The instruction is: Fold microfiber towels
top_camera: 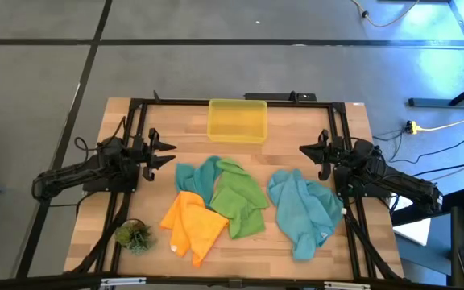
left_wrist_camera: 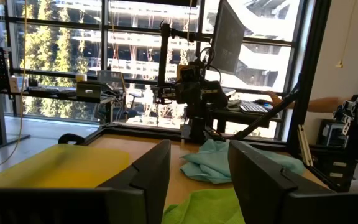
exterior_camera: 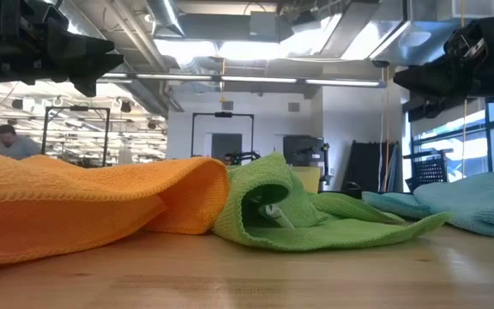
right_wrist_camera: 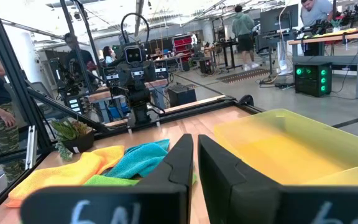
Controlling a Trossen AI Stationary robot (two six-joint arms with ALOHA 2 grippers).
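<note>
Tabletop (top_camera: 296, 242): we work on bare wood, room to spread in front.
Lone crumpled teal-blue microfiber towel (top_camera: 303, 208): right side, apart from the others; we would start here.
Green towel (top_camera: 238, 199), orange towel (top_camera: 193, 224), second teal towel (top_camera: 193, 178): overlapping at centre.
Left gripper (top_camera: 167, 153): raised, fingers parted, empty.
Right gripper (top_camera: 306, 151): raised, fingers together, empty; we must widen it before pinching a corner.

Orange towel (top_camera: 192, 226), green towel (top_camera: 238, 201) and two teal towels (top_camera: 196, 177) (top_camera: 304, 210) lie crumpled, unfolded.
</note>
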